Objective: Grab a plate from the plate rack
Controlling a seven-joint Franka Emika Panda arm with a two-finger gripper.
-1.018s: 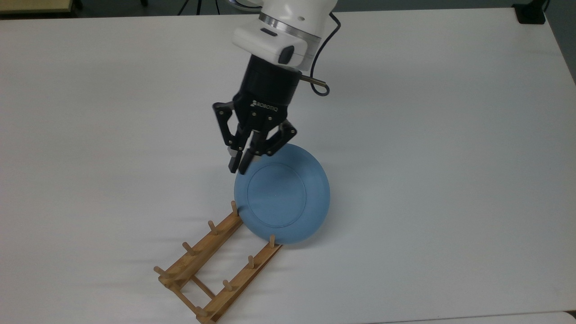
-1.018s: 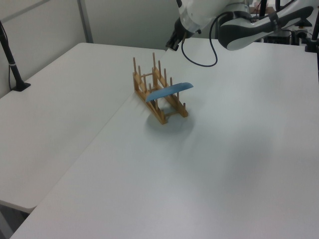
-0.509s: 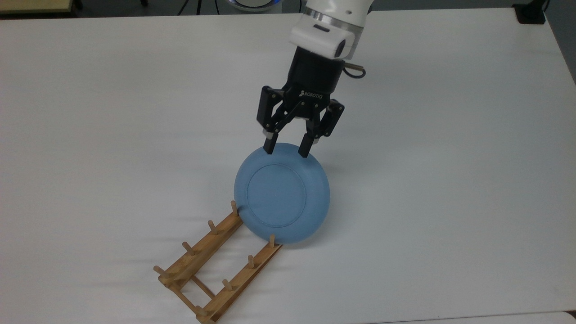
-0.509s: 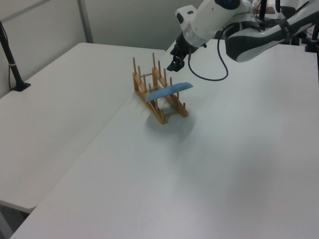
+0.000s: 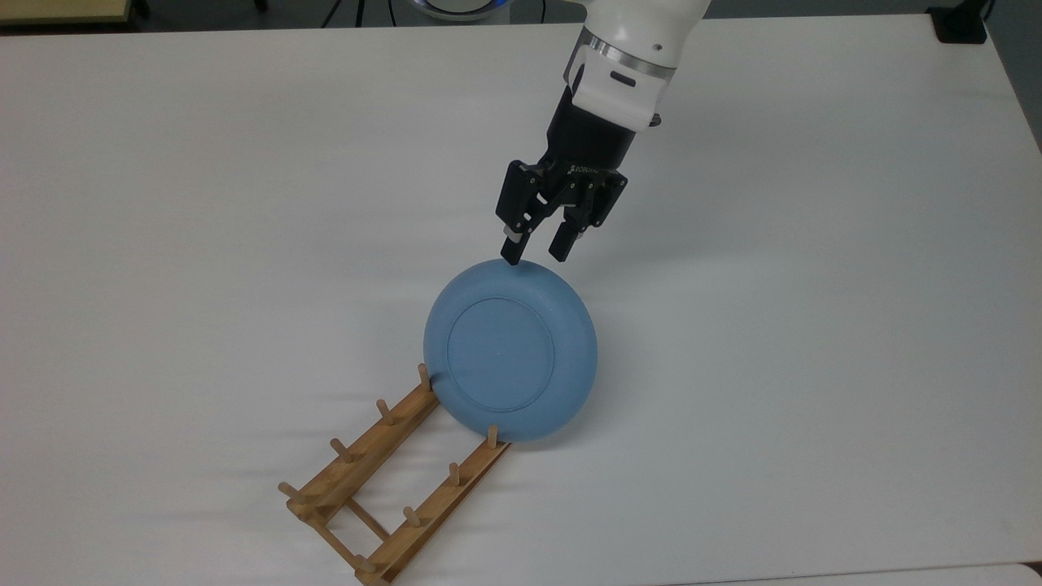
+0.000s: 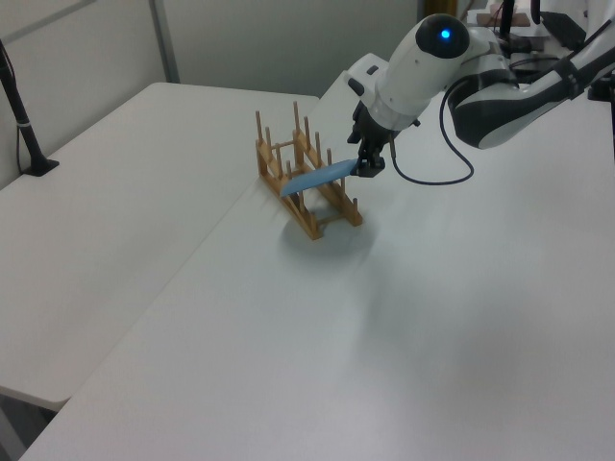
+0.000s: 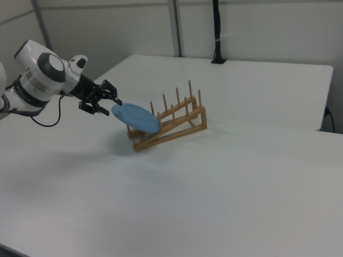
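Note:
The light-blue plate (image 5: 510,350) leans tilted in the end slot of the wooden plate rack (image 5: 391,487), with its underside foot ring facing the top view. My gripper (image 5: 536,252) is open at the plate's raised edge, away from the rack. One fingertip (image 5: 511,255) overlaps the rim and the other sits just beyond it. In the left view the gripper (image 6: 368,169) meets the high end of the plate (image 6: 322,175) over the rack (image 6: 271,158). In the right view the gripper (image 7: 109,105) stands at the rim of the plate (image 7: 136,118), left of the rack (image 7: 182,120).
The rack stands on a wide white table (image 5: 814,325). A black pole on a clamp (image 6: 24,125) rises at the left view's far left and at the right view's back (image 7: 217,32). A black object (image 5: 961,24) sits at the table's corner.
The gripper swung from the top view's left side of the plate's edge to its right, turned, opened wider and came down to the plate's raised rim. Plate and rack have not moved.

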